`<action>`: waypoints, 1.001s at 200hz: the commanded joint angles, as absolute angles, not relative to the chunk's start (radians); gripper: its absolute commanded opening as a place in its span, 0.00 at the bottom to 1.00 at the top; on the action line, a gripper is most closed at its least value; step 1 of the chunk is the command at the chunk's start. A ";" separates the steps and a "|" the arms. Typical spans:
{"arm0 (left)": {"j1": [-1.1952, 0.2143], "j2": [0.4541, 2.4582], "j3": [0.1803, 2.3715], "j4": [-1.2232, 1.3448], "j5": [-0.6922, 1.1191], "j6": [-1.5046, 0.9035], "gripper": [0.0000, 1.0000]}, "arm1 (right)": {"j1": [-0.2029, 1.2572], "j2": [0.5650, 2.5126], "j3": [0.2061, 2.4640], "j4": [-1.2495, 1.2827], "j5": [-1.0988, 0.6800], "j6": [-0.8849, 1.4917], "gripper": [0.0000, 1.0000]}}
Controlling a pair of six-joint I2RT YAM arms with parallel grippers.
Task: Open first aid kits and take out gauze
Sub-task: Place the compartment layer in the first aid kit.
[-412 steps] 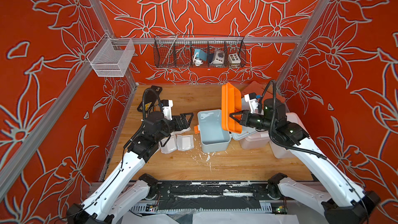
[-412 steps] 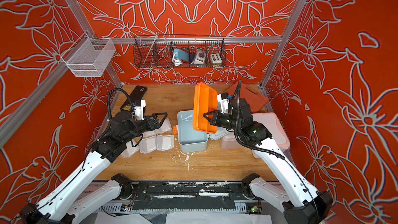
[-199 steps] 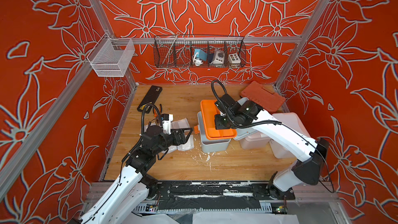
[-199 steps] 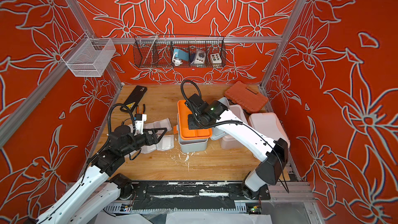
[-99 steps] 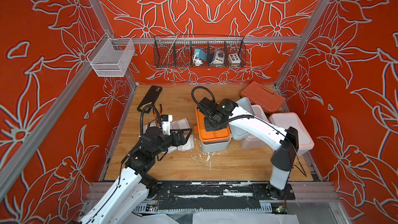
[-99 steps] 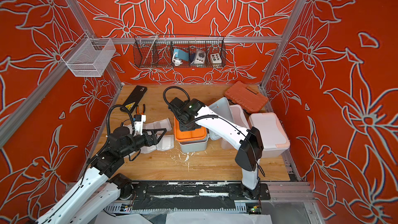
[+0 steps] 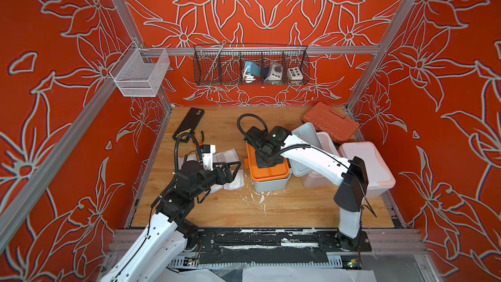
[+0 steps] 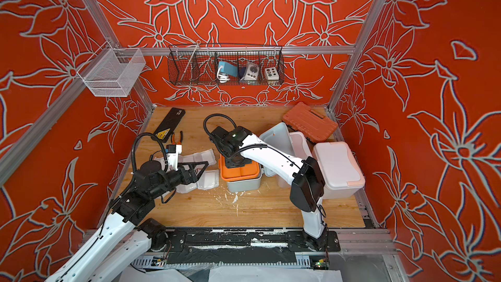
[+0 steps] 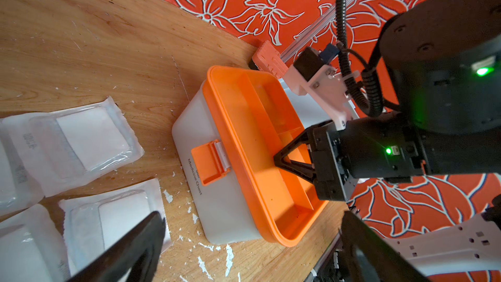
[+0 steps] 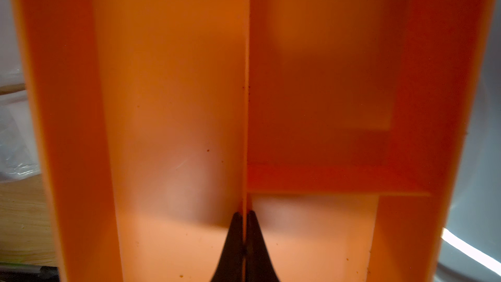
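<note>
At the far left of the wooden table (image 7: pixel 271 207), a flat black case (image 7: pixel 188 125) with a yellow label lies along the wall. Orange-handled pliers (image 7: pixel 202 137) lie just beside its near end. Nearer the front, the left gripper (image 7: pixel 236 171) is held low and points right toward the kits, its jaws spread wide with nothing between them. Under and around it the gauze packets (image 9: pixel 89 142) lie flat on the wood, out of any box. Several of them lie side by side, just left of the blue-grey kit (image 7: pixel 269 184). That kit stands mid-table with its orange latch facing left and its lid (image 7: pixel 307 132) swung up on the right side. The orange tray (image 7: pixel 271 172) sits in its mouth, rim resting on the box walls. The right gripper (image 9: pixel 278 157) reaches down into the tray, its jaws pressed together on the thin upright divider. Right of the raised lid, a pale pink kit (image 7: pixel 315 181) is mostly hidden by the right arm. Further right, the white kit (image 7: pixel 363 164) with a peach latch stands closed. The ribbed orange-red tool case (image 7: pixel 330 122) lies in the far right corner, behind the kits.
</note>
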State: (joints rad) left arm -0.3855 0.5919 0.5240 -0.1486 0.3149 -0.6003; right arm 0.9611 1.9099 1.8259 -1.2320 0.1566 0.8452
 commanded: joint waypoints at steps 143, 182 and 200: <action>-0.385 0.584 0.514 -0.141 0.313 -0.587 0.98 | 0.937 1.853 1.724 -1.213 0.215 0.858 0.00; -0.385 0.588 0.513 -0.138 0.318 -0.590 0.98 | 0.929 1.841 1.699 -1.194 0.205 0.860 0.00; -0.385 0.589 0.514 -0.135 0.320 -0.592 0.98 | 0.927 1.841 1.686 -1.174 0.177 0.857 0.00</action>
